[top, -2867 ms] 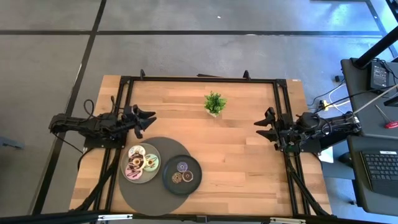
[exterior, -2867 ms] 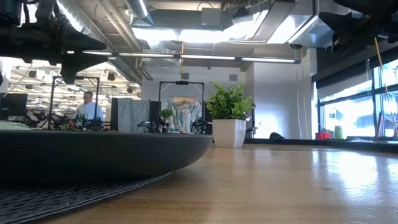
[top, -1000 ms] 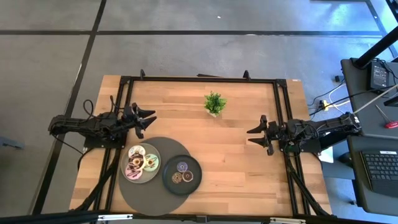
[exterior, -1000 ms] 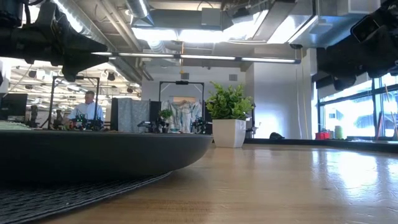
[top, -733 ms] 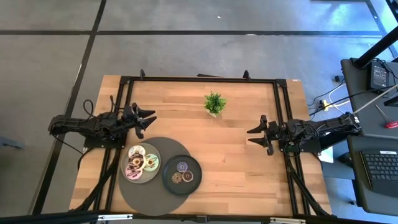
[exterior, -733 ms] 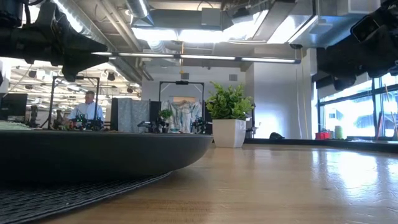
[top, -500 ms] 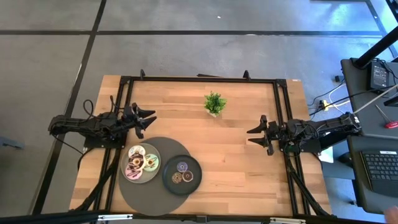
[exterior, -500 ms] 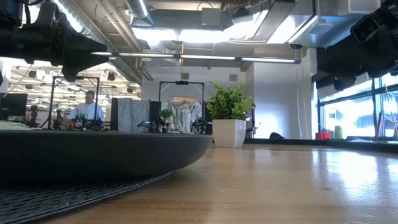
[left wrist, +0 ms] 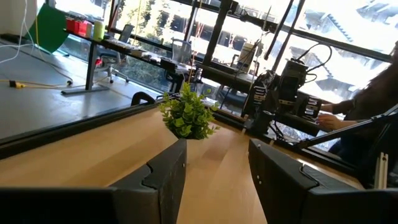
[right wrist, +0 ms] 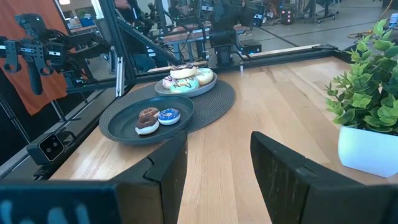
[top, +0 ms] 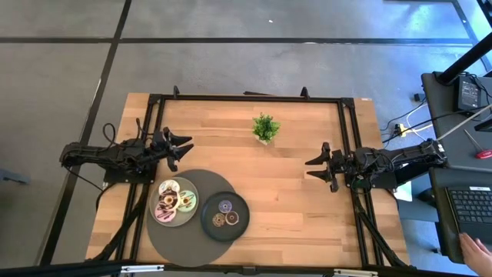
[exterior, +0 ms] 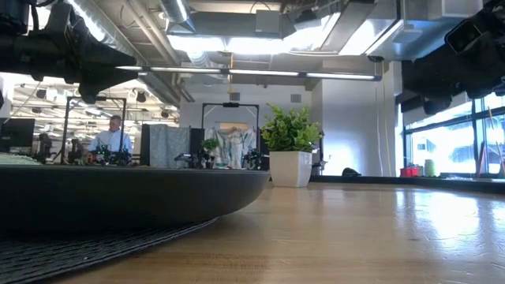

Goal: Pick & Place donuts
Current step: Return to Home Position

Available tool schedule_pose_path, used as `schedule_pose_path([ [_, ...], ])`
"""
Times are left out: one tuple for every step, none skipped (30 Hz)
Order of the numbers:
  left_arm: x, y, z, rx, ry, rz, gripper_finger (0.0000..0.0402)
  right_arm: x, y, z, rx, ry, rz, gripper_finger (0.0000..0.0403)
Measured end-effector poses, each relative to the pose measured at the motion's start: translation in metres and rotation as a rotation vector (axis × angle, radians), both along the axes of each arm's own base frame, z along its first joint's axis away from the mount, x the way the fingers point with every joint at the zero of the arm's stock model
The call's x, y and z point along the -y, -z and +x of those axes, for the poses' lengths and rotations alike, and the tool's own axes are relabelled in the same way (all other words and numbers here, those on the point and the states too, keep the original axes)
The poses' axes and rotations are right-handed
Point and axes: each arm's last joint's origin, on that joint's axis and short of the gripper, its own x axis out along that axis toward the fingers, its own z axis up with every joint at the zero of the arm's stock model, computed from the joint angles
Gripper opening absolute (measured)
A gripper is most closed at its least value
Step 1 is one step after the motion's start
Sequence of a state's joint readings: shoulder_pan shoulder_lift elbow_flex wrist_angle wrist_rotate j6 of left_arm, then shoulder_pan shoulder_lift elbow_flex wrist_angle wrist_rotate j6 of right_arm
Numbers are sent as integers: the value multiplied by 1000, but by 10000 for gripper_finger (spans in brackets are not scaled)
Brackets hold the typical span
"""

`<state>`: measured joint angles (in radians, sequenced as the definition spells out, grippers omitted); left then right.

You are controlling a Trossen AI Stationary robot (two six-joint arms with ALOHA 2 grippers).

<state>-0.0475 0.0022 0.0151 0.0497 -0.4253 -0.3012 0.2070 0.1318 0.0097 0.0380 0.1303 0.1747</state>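
Note:
Several larger iced donuts (top: 174, 203) lie on a light grey plate (top: 156, 217) at the near left; they also show in the right wrist view (right wrist: 186, 79). Three tiny donuts (top: 225, 214) lie on a dark plate (top: 207, 223), also in the right wrist view (right wrist: 157, 118). Both plates rest on a round dark mat (top: 192, 250). My left gripper (top: 184, 149) is open and empty above the table's left side, a little beyond the donut plate. My right gripper (top: 310, 168) is open and empty above the table's right side.
A small green potted plant (top: 265, 128) stands at the far middle of the table, also in the low view (exterior: 291, 154). Bare wood lies between the plates and my right gripper. A person's hand (top: 478, 248) shows at a keyboard off the table's right.

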Motion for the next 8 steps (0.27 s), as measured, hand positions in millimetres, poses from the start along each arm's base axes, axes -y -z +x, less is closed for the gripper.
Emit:
schedule_pose_path([
  [0,0,0,0,0,0,169,0,0,0,0,0,0,177],
  [0,0,0,0,0,0,169,0,0,0,0,0,0,177],
  [0,0,0,-1,0,0,169,0,0,0,0,0,0,177],
  [0,0,0,0,0,0,169,0,0,0,0,0,0,177],
  [0,0,0,0,0,0,169,0,0,0,0,0,0,177],
  [0,0,0,-1,0,0,169,0,0,0,0,0,0,177],
  [0,0,0,-1,0,0,169,0,0,0,0,0,0,177],
  [0,0,0,0,0,0,169,0,0,0,0,0,0,177],
])
